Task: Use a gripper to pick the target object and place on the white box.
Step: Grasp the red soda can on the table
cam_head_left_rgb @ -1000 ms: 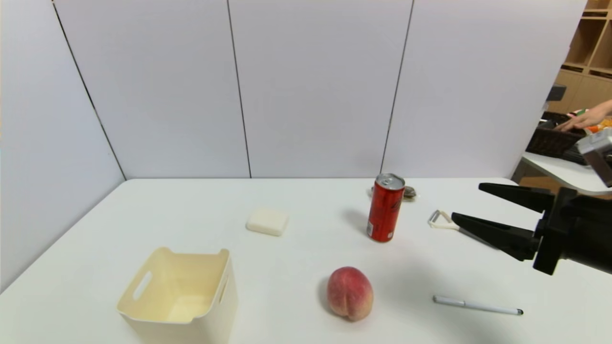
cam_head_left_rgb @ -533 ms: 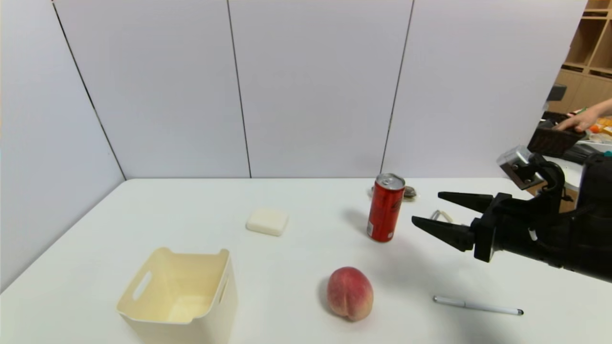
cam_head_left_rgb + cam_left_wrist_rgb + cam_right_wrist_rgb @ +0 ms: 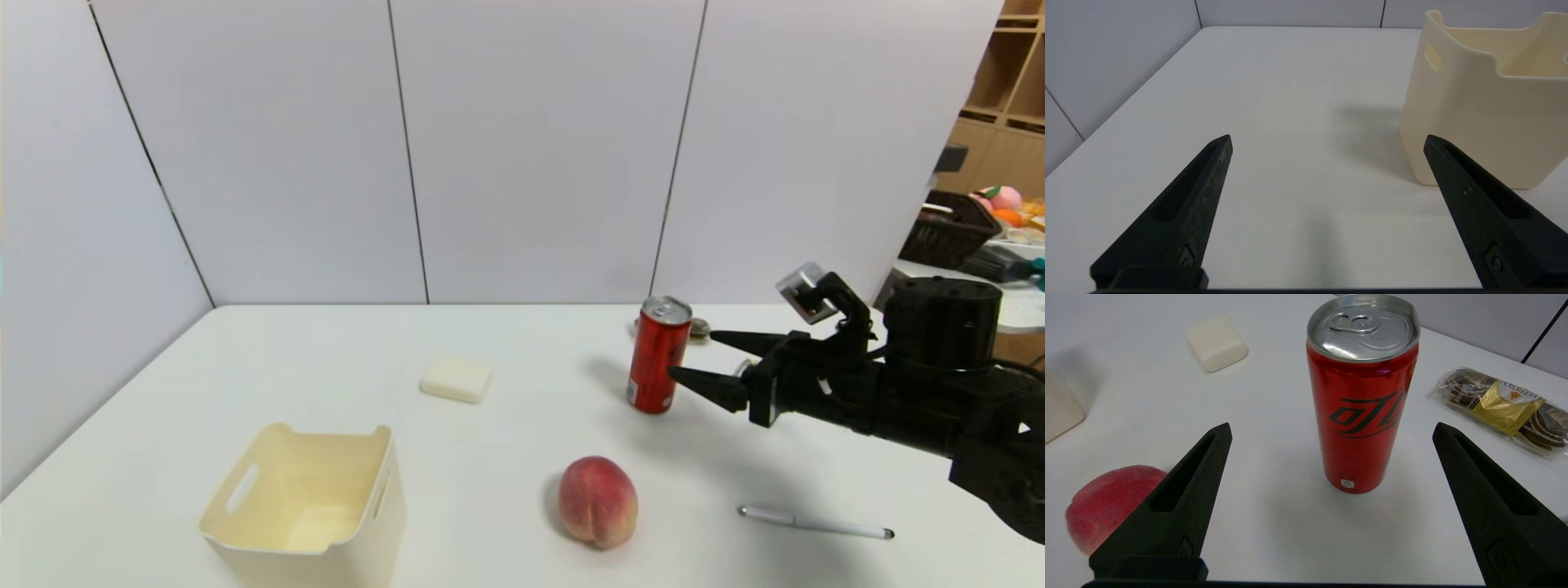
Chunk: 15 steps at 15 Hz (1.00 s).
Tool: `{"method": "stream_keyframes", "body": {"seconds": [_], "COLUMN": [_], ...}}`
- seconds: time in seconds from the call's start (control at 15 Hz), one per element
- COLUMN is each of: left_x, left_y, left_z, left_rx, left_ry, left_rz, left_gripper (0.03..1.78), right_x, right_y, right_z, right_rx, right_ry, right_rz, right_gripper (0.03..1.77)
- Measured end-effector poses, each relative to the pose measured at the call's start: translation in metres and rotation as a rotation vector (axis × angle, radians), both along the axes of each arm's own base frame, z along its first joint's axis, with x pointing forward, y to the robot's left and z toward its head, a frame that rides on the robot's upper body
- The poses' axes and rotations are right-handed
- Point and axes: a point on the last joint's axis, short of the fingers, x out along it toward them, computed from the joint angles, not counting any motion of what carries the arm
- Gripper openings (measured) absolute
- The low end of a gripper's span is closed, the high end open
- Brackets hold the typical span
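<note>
can [image 3: 658, 354] right of soap block [image 3: 456, 378], box [image 3: 306, 505] front-left

Near wall of white box [image 3: 318, 563] cut off by head view's bottom edge. Snack packet [image 3: 699, 329] mostly hidden behind red can [image 3: 658, 354]. Small item right of can hidden behind right tool [image 3: 700, 361]. Far-right basket contents too small to tell.

Slim red can [image 3: 658, 355] with silver top, pull tab and dark side lettering, upright on the table's [image 3: 506, 425] far right part. Cream-white square box [image 3: 306, 502] with slot handles, open-topped, empty, at the near left.
</note>
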Motion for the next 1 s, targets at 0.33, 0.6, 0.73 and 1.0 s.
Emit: {"method": "stream_keyframes", "body": {"seconds": [0.33, 0.6, 0.73, 1.0], "left_x": [0.0, 0.0, 0.0, 0.0], "left_y": [0.0, 0.0, 0.0, 0.0], "left_z": [0.0, 0.0, 0.0, 0.0], "left_rx": [0.0, 0.0, 0.0, 0.0], "left_ry": [0.0, 0.0, 0.0, 0.0], "left_rz": [0.0, 0.0, 0.0, 0.0], "left_gripper": [1.69, 1.69, 1.69, 1.69], "right_x": [0.032, 0.053, 0.062, 0.079], "right_y": [0.007, 0.019, 0.026, 0.034], "right_z": [-0.02, -0.039, -0.046, -0.058], "right_rx": [-0.001, -0.002, 0.007, 0.018], "right_ry": [0.005, 0.033, 0.015, -0.012], "right_rz": [0.002, 0.026, 0.035, 0.046], "right_gripper": [1.7, 1.7, 1.7, 1.7]}}
